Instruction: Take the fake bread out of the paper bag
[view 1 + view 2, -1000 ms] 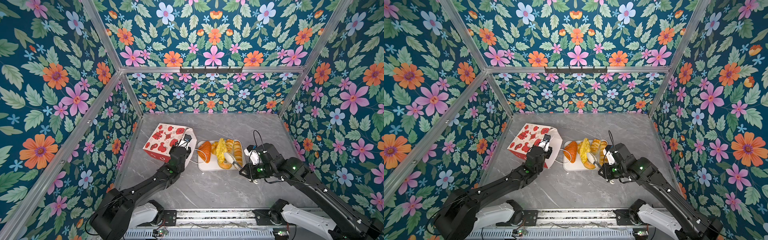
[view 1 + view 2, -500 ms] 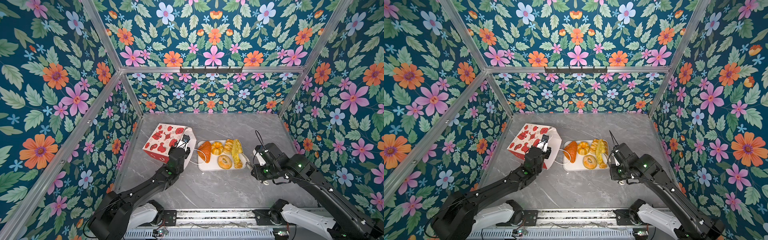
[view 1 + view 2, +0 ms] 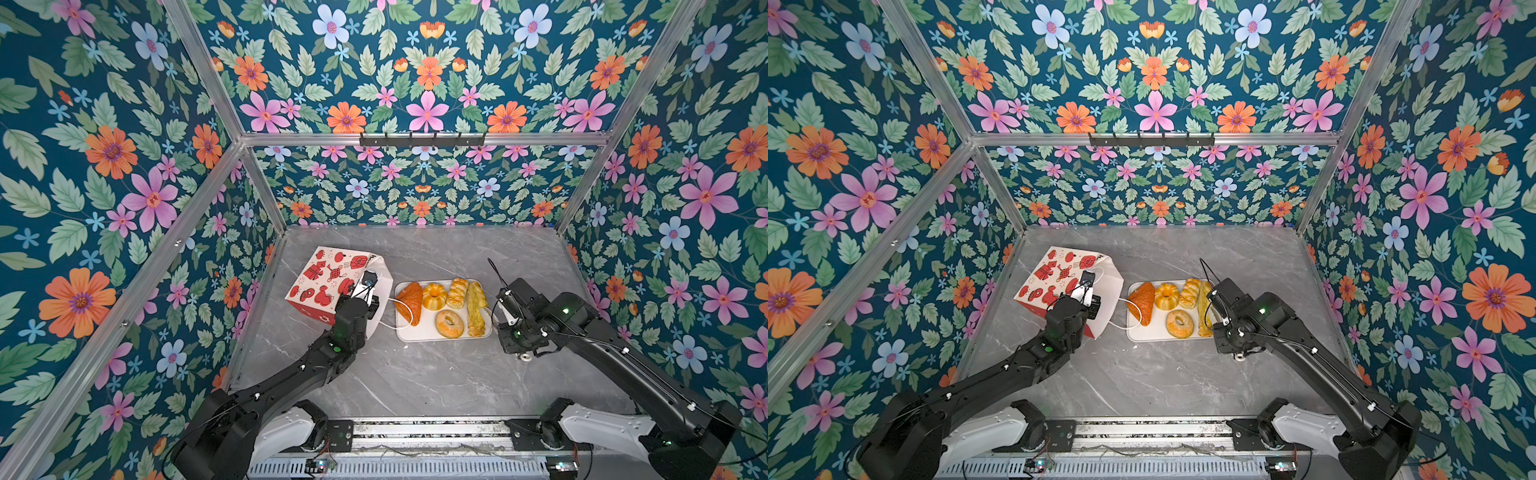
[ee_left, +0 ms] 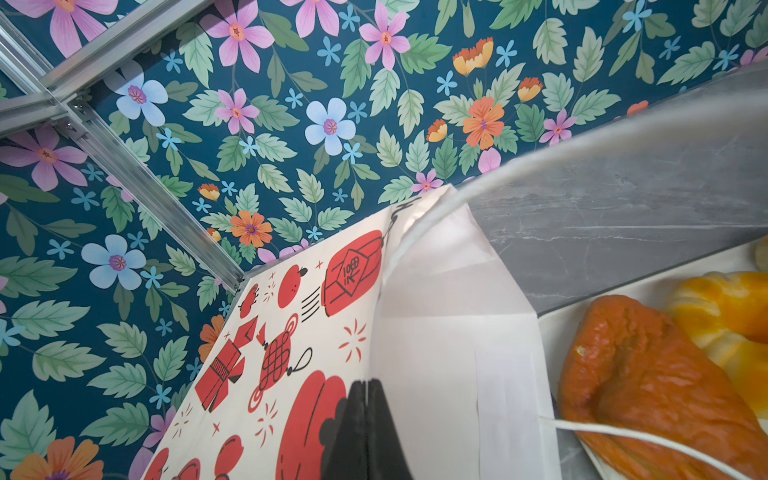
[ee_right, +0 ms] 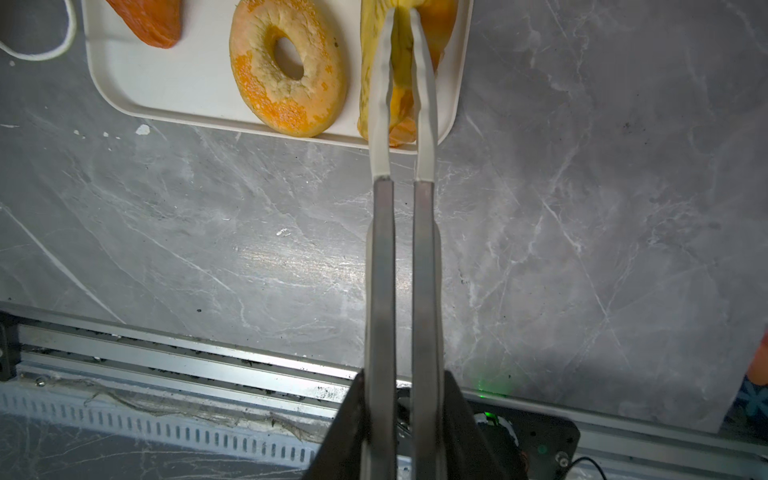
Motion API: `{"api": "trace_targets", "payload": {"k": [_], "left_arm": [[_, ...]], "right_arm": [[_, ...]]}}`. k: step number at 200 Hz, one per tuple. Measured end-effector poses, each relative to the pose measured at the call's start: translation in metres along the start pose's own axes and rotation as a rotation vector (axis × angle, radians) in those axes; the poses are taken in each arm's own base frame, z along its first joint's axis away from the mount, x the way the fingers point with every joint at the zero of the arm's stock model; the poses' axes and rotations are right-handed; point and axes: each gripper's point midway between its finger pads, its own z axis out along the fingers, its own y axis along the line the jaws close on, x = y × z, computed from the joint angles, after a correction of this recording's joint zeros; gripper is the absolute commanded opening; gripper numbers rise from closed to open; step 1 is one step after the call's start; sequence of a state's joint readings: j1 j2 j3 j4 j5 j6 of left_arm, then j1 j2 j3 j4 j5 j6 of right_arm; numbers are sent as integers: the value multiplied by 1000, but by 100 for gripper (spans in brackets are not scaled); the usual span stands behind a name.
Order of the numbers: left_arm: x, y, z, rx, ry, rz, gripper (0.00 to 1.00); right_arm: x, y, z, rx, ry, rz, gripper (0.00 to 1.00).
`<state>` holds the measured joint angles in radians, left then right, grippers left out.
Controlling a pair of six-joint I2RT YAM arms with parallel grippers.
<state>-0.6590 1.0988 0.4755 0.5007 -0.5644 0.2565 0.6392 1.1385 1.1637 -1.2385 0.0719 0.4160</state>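
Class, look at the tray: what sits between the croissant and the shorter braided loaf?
The bundt-shaped bun, in the far row between croissant and shorter braided loaf; both top views show it.

**TWIN TABLETOP ARMS, BLACK ON WHITE BASES**

Left arm and right arm: matte black throughout, built of rounded tubular links and bulky cylindrical joints. Seated on glossy white base housings, either end of a metal rail. Fitted with small green lamps on the forward joints. Trimmed with thin black cables looping off the wrists and small white clips along the links. Left claw: black, wedge-shaped tips. Right claw: black wedge plates, same pattern.
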Motion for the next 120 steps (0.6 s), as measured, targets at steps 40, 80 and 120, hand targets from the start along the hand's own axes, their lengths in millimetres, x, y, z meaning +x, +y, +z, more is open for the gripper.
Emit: {"api": "trace_targets", "payload": {"k": [40, 80, 120], "left_arm": [[1, -1, -1, 7, 0, -12, 0], [2, -2, -1, 12, 0, -13, 0], [4, -3, 0, 16, 5, -11, 0]], "right_arm": [[-9, 2, 5, 16, 4, -22, 3], [-14, 7, 6, 9, 3, -37, 7], [-15, 19, 7, -14, -1, -65, 10]]}}
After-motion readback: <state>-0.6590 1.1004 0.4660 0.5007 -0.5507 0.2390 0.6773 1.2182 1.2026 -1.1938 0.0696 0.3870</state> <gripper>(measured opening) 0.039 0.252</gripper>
